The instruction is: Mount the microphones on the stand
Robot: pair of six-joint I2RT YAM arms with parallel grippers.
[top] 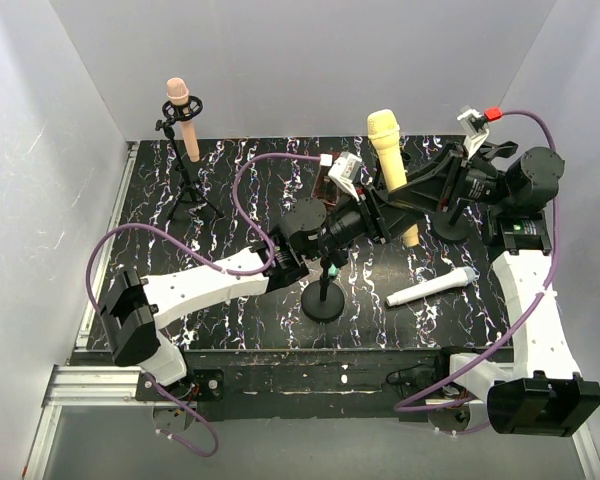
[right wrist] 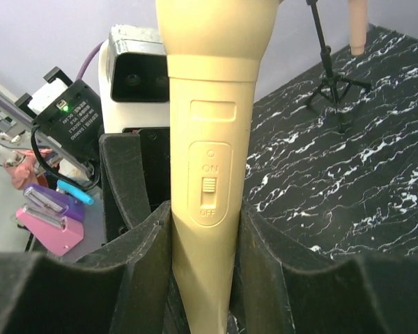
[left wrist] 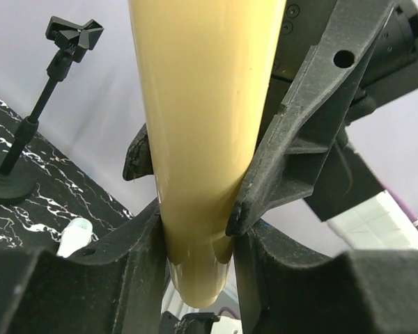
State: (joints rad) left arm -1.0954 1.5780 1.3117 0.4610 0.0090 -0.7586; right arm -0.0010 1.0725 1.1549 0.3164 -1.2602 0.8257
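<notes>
The left pincer (left wrist: 198, 243) and right pincer (right wrist: 203, 229) both squeezed the smooth pale yellow microphone (top: 385, 140) by its handle. It seemed stiff but slippery.

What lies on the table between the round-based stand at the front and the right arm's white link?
The white microphone, lying flat there; the top external view shows it.

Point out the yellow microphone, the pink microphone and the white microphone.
yellow microphone (top: 385, 130): top external view, on its rounded head.
pink microphone (top: 177, 92): top external view, on its head.
white microphone (top: 430, 289): top external view, on its mid-handle.
</notes>
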